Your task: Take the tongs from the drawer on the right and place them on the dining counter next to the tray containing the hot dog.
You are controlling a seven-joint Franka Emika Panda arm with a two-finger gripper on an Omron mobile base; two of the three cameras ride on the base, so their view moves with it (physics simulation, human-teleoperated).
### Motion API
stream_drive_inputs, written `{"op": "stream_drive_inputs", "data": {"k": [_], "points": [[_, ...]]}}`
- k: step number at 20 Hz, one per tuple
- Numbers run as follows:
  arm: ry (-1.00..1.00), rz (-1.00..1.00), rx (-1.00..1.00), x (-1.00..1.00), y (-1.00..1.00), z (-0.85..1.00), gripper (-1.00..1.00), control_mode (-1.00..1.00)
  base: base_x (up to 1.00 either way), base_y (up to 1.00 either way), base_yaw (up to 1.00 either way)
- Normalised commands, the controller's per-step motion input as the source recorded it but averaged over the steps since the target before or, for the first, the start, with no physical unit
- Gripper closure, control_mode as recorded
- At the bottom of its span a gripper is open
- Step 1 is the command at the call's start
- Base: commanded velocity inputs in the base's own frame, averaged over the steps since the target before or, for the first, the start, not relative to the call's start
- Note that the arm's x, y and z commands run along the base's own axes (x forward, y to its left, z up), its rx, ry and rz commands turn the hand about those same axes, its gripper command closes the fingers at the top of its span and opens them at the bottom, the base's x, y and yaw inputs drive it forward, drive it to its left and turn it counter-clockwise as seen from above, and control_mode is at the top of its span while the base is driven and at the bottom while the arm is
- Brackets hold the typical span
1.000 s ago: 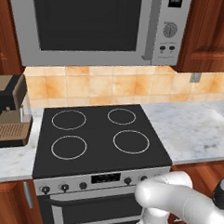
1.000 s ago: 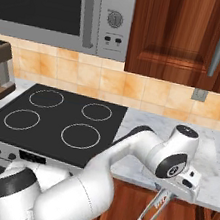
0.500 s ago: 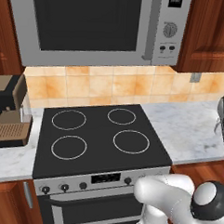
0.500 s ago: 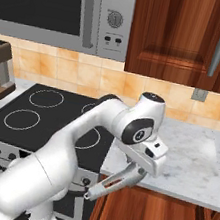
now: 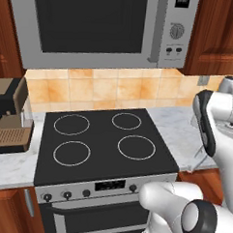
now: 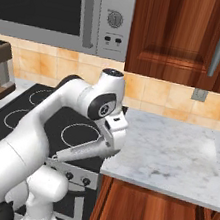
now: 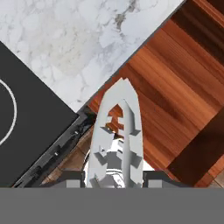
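Observation:
The silver-grey tongs (image 6: pixel 78 151) hang in the air, with my gripper (image 6: pixel 109 143) shut on one end. Their arms slant down to the left, over the seam between the black stove (image 6: pixel 44 121) and the marble worktop (image 6: pixel 175 158). In the hand view the tongs (image 7: pixel 118 131) point away from me above the open wooden drawer, between my fingers (image 7: pixel 151 178). The dining counter, the tray and the hot dog are out of view.
A microwave (image 5: pixel 99 25) hangs over the stove (image 5: pixel 102 142). A coffee machine (image 5: pixel 9 115) stands at the far left of the worktop. Wood wall cabinets (image 6: pixel 194 40) are above the right worktop, with wooden fronts (image 6: pixel 150 215) under it.
The arm has swung left with the tongs, from in front of the cabinets on the right to the stove's right edge, and risen. The grip has not changed.

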Motion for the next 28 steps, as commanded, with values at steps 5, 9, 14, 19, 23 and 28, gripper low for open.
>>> {"op": "stream_drive_inputs", "data": {"k": [5,9,14,19,23,28], "points": [[-0.18,-0.13,-0.06,0.56,0.98,0.08,1.0,-1.0,0.0,0.0,0.0],[-0.02,-0.03,-0.01,0.01,0.13,0.02,1.0,-1.0,0.0,0.0,0.0],[0.0,0.0,0.0,0.0,0.0,0.0,1.0,-1.0,0.0,0.0,0.0],[0.0,0.0,0.0,-0.1,0.28,0.0,1.0,-1.0,0.0,0.0,0.0],[-0.04,0.0,-0.03,-0.18,0.88,0.0,1.0,-1.0,0.0,0.0,0.0],[-0.01,0.0,-0.04,-0.03,0.2,-0.02,1.0,1.0,-0.16,0.8,0.03]]}}
